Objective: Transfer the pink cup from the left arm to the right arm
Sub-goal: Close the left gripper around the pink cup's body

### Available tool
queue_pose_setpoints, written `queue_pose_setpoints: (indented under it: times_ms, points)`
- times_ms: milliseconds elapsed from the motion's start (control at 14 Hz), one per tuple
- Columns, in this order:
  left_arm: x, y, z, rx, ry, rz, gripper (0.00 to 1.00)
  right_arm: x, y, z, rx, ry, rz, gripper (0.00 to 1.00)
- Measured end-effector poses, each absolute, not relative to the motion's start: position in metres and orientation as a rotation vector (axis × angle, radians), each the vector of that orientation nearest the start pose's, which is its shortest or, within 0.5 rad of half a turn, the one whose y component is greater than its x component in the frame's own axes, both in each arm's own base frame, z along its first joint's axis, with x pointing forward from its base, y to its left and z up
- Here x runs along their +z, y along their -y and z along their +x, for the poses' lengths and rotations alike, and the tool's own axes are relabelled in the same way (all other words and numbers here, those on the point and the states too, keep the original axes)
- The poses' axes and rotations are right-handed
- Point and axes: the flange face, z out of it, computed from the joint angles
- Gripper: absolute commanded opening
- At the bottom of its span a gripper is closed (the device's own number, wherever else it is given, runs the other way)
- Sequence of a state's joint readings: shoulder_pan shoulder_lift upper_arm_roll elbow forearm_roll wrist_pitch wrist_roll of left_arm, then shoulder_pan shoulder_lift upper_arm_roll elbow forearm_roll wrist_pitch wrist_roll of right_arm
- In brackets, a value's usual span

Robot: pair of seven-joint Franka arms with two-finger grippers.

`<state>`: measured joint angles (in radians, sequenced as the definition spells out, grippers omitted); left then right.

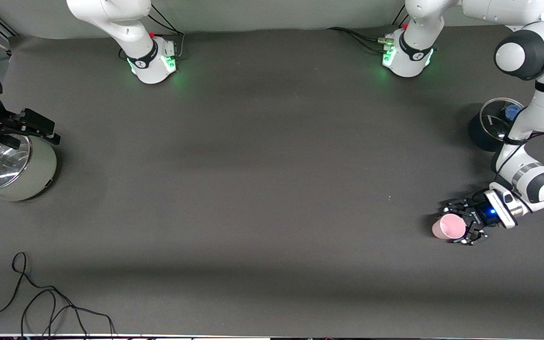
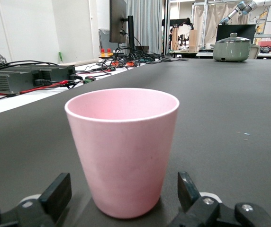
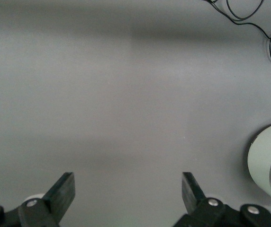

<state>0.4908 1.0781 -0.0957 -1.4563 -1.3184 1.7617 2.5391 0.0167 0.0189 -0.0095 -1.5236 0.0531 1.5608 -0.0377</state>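
The pink cup (image 1: pixel 448 226) stood upright on the table (image 1: pixel 262 189), toward the left arm's end, with its mouth up. The left gripper (image 1: pixel 461 225) sat low at the table around it, released, a finger (image 2: pixel 55 194) on each side of the cup's base and neither one visibly pressing the wall. In the left wrist view the cup filled the space between the fingers, centred, which looked like a line-up for a side grasp low on the body; taking it there would leave the rim and upper wall free for the other gripper at the handover. The right gripper (image 1: pixel 29 126) hung over the table at the right arm's end, beside and partly above a pale green pot (image 1: pixel 14 172) with a glass lid; its fingers (image 3: pixel 62 191) were spread wide with nothing between them, and that arm waited well apart from the cup. A second, dark pot (image 1: pixel 489 125) stood under the left arm's elbow, farther from the front camera than the cup, and a loose black cable (image 1: pixel 40 302) lay near the table's front edge. The transfer seemed barely begun: the cup was not yet gripped or lifted.
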Motion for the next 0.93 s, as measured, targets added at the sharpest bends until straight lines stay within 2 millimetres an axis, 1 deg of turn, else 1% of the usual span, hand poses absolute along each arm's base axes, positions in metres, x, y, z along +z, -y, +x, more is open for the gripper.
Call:
queue_pose_setpoints:
  times_ms: [215, 358, 430, 502, 645, 788, 932]
  points:
    - [0.0498, -0.1705, 0.6355, 1.331, 1.186, 1.643, 1.00, 0.6355, -0.0097, 0.5599, -0.030, 0.071, -3.088, 1.00]
    - [0.0499, -0.1705, 0.6356, 1.331, 1.186, 1.643, 1.00, 0.6355, -0.0097, 0.5598, -0.029, 0.071, -3.088, 1.00]
    - [0.0500, -0.1715, 0.6355, 1.332, 1.185, 1.644, 0.97, 0.6355, -0.0097, 0.5598, -0.029, 0.071, -3.088, 1.00]
    - [0.0500, -0.1729, 0.6351, 1.334, 1.184, 1.646, 0.89, 0.6355, -0.0097, 0.5598, -0.029, 0.071, -3.088, 1.00]
    - [0.0502, -0.1758, 0.6345, 1.336, 1.182, 1.650, 0.66, 0.6355, -0.0097, 0.5598, -0.029, 0.070, -3.088, 1.00]
    - [0.0502, -0.1768, 0.6342, 1.337, 1.181, 1.651, 0.51, 0.6355, -0.0097, 0.5598, -0.029, 0.070, -3.088, 1.00]
    - [0.0503, -0.1769, 0.6343, 1.337, 1.181, 1.651, 0.43, 0.6354, -0.0097, 0.5598, -0.029, 0.070, -3.088, 1.00]
